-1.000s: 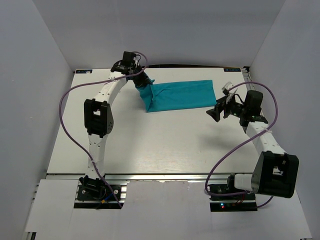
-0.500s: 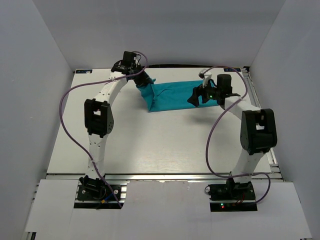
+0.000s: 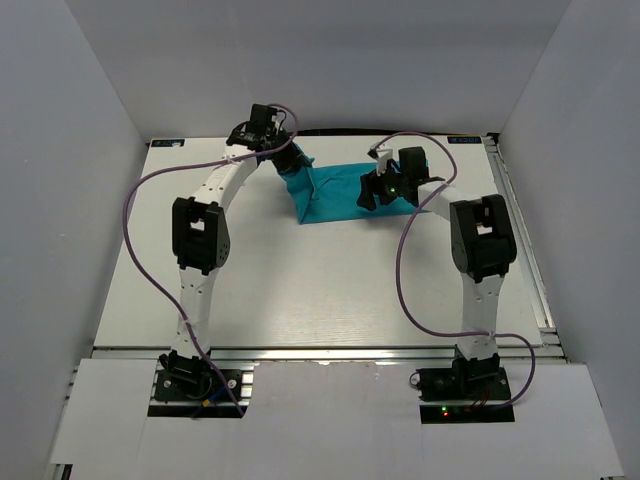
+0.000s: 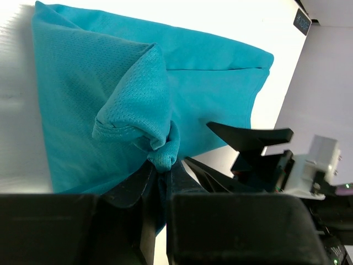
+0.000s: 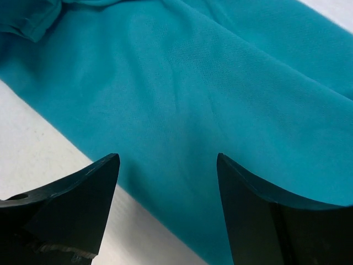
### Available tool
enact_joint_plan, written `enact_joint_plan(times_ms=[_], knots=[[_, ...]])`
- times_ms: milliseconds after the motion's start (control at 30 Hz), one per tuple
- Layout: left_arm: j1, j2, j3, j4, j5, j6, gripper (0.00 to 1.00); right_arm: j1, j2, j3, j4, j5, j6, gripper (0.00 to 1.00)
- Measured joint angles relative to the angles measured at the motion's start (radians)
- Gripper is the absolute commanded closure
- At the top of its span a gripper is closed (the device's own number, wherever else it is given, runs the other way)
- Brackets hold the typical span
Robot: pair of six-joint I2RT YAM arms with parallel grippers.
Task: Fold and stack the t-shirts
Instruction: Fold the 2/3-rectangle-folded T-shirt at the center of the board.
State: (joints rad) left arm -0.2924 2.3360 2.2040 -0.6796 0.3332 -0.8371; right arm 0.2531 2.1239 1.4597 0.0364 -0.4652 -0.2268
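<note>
Now: t-shirt lies upper centre of top view, long axis left-right. Its bunched left end is pinched by left gripper; right gripper, jaws wide, hovers over mid-length.

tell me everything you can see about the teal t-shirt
The teal t-shirt is plain, with no print, in a soft, fine mesh-like knit. It is folded into a long band lying at the far side of the table. One end is bunched and lifted, pinched in the left gripper. The right gripper is open over the other part; contact cannot be told.
</note>
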Motion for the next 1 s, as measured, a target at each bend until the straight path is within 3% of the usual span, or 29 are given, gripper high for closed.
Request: enact_joint_plan(times_ms=[1000], knots=[[-0.069, 0.105, 0.074, 0.065, 0.017, -0.121, 1.0, 0.054, 0.173, 0.307, -0.325, 0.056, -0.028, 0.28]])
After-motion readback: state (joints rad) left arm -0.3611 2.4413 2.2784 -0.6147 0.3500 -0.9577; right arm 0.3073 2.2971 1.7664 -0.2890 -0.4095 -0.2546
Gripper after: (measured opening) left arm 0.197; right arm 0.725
